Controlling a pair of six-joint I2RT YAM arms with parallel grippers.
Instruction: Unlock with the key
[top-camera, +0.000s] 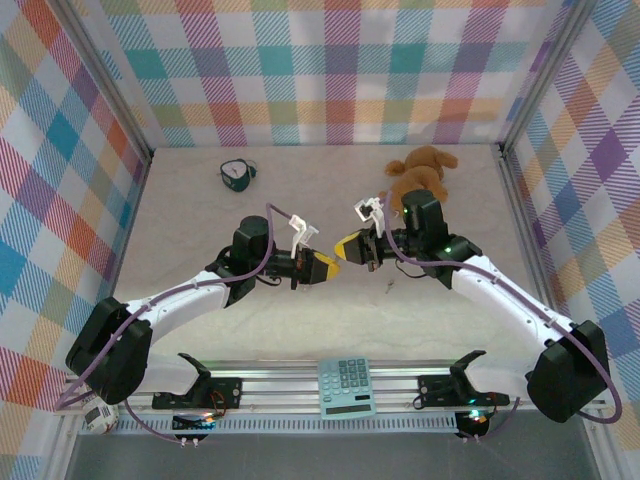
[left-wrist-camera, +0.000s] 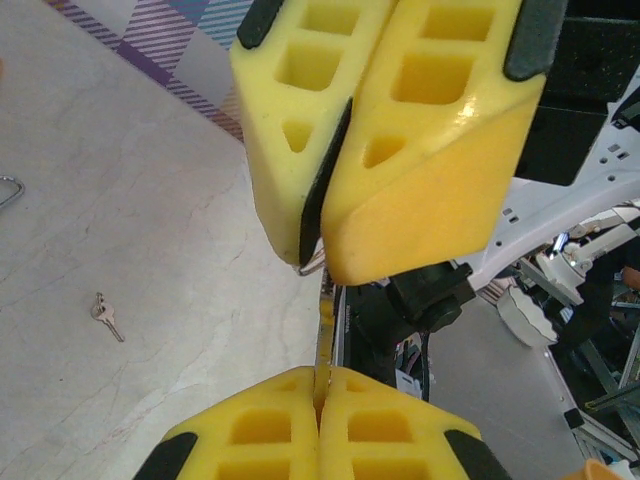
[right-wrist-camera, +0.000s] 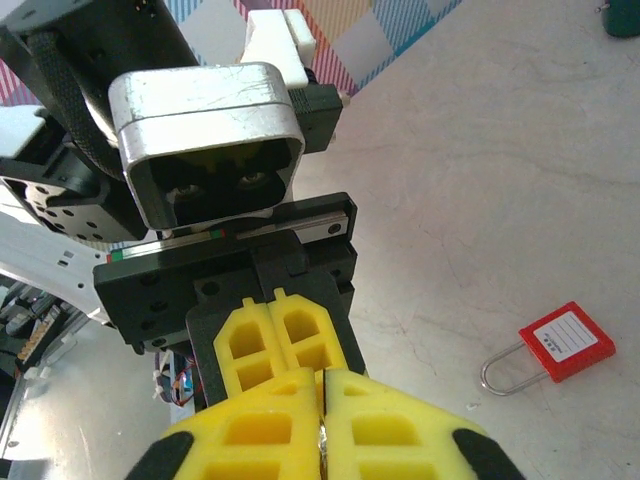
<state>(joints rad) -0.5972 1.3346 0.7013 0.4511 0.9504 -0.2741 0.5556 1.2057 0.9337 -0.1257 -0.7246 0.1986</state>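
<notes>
One red padlock (right-wrist-camera: 565, 343), one loose key (left-wrist-camera: 105, 316)

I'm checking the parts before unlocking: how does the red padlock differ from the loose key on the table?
The padlock is red with a white label and a silver shackle; the loose key is plain silver metal. The padlock is blocky, the loose key thin and slender. Both lie flat on the table, untouched.
</notes>
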